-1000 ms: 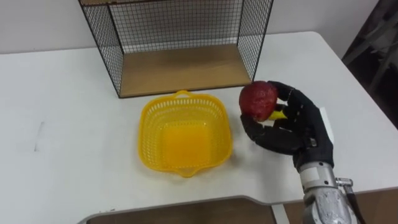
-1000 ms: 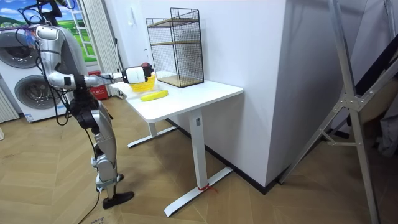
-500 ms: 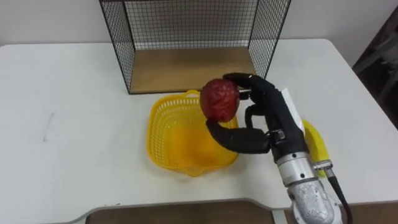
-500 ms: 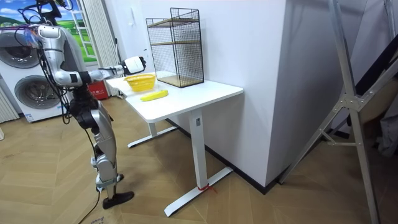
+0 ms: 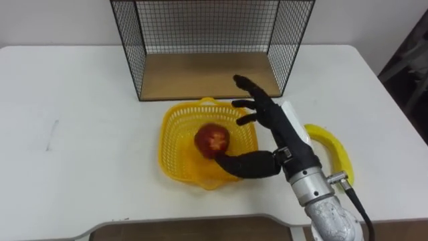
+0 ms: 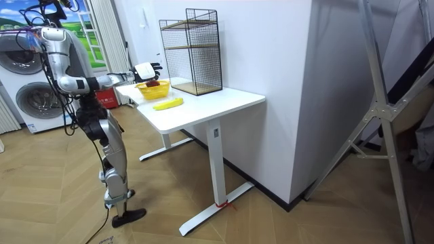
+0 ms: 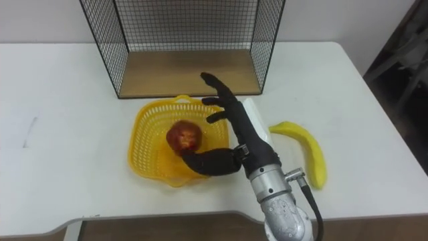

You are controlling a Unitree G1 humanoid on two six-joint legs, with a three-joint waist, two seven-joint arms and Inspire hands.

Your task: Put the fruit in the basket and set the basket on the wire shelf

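Spread wide and holding nothing, the robot's black right hand (image 5: 277, 130) hangs over the right side of the squarish yellow plastic mesh basket (image 5: 167, 142), its straight fingers aimed toward the shelf and its thumb lying low across the basket's near right rim. The dark red round fruit (image 5: 212, 140) rests inside the basket, near the middle of its floor, just beside the thumb's tip; whether the two touch cannot be told. The thumb and fingertips cover parts of the basket's right edge. Just behind the basket stands the black wire shelf with a wooden floor (image 5: 200, 73), its open front facing the basket and its bottom level bare. To the right of the wrist a curved yellow banana (image 5: 334, 152) lies on the white worktop (image 5: 73, 134), outside the basket, its near end partly hidden behind the forearm in the left eye view. In the room view the robot stands upright at the worktop's end on the room view's left, right arm stretched out over the basket, with a white washing machine (image 6: 30, 102) behind it.
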